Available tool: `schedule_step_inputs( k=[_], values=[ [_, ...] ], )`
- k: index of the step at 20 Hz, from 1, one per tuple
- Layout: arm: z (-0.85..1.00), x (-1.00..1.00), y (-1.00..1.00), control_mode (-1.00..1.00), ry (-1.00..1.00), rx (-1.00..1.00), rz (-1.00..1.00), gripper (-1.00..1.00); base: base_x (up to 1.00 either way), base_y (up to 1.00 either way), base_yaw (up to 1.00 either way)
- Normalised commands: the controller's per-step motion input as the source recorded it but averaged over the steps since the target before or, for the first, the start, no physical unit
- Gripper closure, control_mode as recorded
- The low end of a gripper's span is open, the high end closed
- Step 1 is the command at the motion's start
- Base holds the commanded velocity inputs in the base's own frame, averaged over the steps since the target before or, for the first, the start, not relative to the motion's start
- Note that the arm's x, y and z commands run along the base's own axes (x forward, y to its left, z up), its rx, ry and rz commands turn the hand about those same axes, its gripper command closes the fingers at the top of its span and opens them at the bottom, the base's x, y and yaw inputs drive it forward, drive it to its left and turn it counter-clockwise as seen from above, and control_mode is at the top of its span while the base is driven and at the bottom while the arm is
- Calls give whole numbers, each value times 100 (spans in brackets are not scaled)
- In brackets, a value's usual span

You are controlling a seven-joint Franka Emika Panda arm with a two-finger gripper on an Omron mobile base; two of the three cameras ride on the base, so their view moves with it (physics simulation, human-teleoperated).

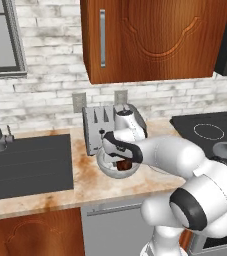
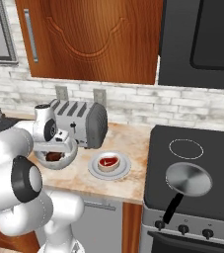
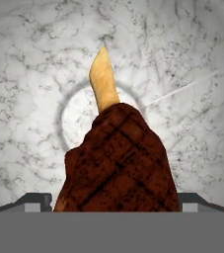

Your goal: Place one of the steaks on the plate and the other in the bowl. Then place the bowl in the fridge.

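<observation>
Fingers (image 3: 114, 200) of mine are standing wide apart down inside the bowl (image 3: 29, 74), one dark tip showing on each side of the brown steak (image 3: 118, 158), so I am gripping nothing. That steak is lying on the bowl's mottled floor with its pale bony end pointing away from me; I judge it is being left here as the half of the job meant for the bowl. From the right base view my wrist is hanging over the bowl (image 2: 64, 159) on the table (image 2: 128, 143), just in front of the toaster (image 2: 81, 121). Just beside it, the red steak (image 2: 108, 162) is sitting in the middle of the plate (image 2: 94, 170), so that placement looks done. Farther right, a frying pan (image 2: 188, 179) is resting on the stove (image 2: 202, 197). Carrying the bowl to the fridge is what I reckon is remaining.
</observation>
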Motion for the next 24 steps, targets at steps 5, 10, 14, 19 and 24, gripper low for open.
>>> schedule_step_inputs(
  k=[5, 10, 14, 19, 24],
  values=[
    [19, 0, 0, -100, 0, 0, 0, -100, 0, 0, 0],
    [47, -35, -2, -100, 0, 0, 0, -100, 0, 0, 0],
    [53, -89, -17, -100, -7, 0, 0, -100, 0, 0, 0],
    [26, -97, -34, -100, -14, 0, 0, -100, 0, 0, 0],
    [4, -37, -69, -100, -9, 0, -6, -100, 0, 0, 0]
  ],
)
